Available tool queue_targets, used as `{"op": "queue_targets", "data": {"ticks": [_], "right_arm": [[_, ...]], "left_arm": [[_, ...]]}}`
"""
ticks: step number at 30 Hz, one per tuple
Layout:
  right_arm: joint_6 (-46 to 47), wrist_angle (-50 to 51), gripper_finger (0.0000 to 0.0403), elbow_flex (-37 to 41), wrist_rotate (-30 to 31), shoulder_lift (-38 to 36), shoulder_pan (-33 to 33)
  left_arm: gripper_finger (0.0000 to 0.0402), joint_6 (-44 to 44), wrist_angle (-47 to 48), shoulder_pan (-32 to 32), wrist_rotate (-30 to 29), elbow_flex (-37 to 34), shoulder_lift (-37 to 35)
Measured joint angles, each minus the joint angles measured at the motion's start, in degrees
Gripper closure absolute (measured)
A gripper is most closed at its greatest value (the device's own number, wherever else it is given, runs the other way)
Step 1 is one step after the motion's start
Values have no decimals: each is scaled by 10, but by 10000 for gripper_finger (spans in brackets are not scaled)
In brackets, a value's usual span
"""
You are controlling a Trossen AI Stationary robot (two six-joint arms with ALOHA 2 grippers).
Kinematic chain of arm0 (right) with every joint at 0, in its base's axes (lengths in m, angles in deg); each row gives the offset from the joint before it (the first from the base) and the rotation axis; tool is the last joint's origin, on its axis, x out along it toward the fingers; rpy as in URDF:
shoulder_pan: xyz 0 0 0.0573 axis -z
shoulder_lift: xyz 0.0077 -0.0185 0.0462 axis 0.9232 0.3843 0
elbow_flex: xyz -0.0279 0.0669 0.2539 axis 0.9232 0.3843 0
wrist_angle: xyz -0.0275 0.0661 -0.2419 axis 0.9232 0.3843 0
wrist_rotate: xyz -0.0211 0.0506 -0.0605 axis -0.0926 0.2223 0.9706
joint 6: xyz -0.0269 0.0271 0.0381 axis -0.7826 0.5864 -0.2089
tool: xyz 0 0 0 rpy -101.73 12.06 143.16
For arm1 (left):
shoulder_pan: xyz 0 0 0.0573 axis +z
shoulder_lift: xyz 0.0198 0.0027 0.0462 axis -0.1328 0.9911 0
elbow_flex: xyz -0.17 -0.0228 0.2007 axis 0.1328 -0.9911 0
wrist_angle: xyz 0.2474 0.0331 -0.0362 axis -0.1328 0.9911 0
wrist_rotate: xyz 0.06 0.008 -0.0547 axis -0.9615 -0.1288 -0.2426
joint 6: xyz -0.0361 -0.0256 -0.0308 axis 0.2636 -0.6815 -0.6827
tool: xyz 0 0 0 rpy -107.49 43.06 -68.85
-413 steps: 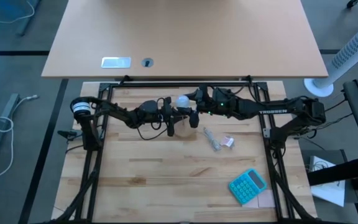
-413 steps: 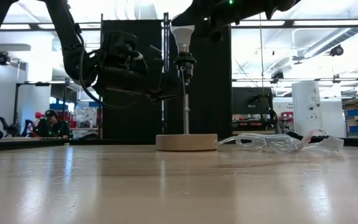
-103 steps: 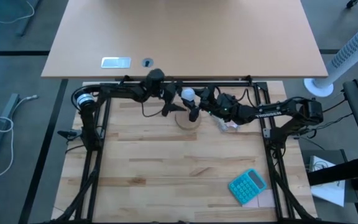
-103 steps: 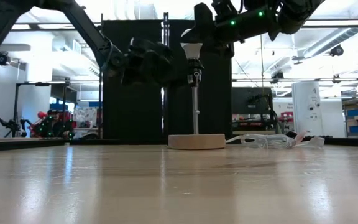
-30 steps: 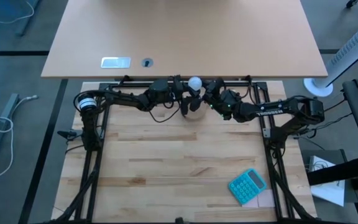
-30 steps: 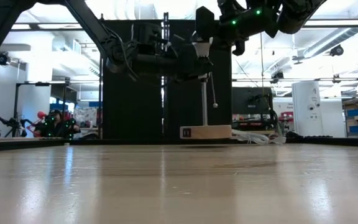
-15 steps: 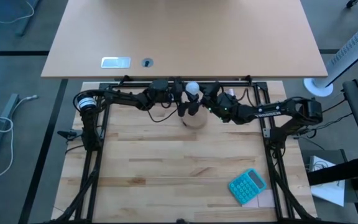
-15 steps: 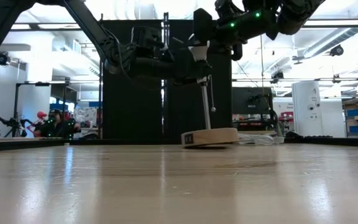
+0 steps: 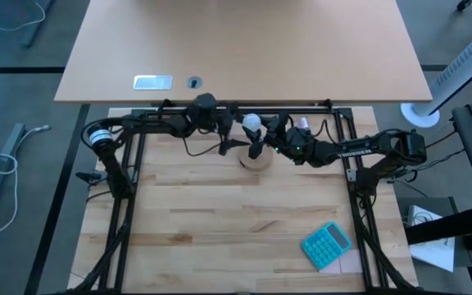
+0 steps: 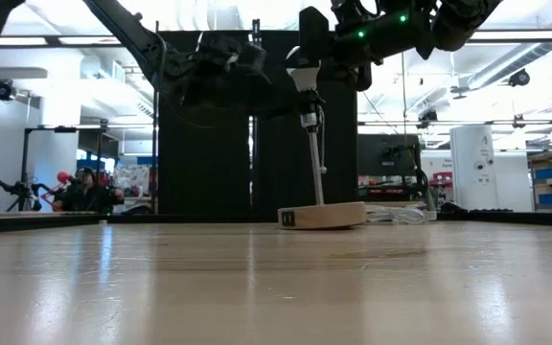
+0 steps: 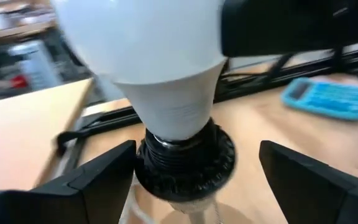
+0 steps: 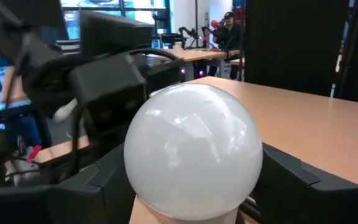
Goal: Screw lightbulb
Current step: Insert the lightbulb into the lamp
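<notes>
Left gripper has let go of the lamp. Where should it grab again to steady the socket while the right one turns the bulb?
Judging by the left wrist view, grip the black socket collar just under the lightbulb, level from the left. The left gripper already straddles it, open. The collar is round and ridged; the right gripper holds the bulb's dome.

Bright overhead room light; left wrist view blurred, perhaps motion.
</notes>
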Motion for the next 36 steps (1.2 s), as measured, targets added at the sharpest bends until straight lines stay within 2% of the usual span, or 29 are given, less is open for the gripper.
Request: {"op": "queue_targets", "data": {"ticks": [2,5,9,13,17,19,23,29,36], "right_arm": [[0,0,153,0,-2,0,-1],[-3,-1,156,0,-10,0,-1],[-8,-3,158,0,-13,0,-1],[-6,-2,155,0,-13,0,-1],[-5,-1,157,0,-12,0,-1],[-5,-1,159,0,-12,0,-1],[-4,-1,155,0,-12,0,-1],[-2,-2,157,0,-12,0,-1],[-1,-2,157,0,-11,0,-1]], "left_arm": [[75,-15,-9,15,44,0,3],[76,-31,-35,23,68,0,21],[77,-62,-95,23,78,0,63],[77,-132,-199,23,86,1,107],[78,-191,-289,27,96,1,131],[85,-202,-303,28,99,1,134],[128,-201,-305,27,110,2,137],[243,-199,-301,28,118,2,139],[247,-209,-299,28,119,2,139]]}}
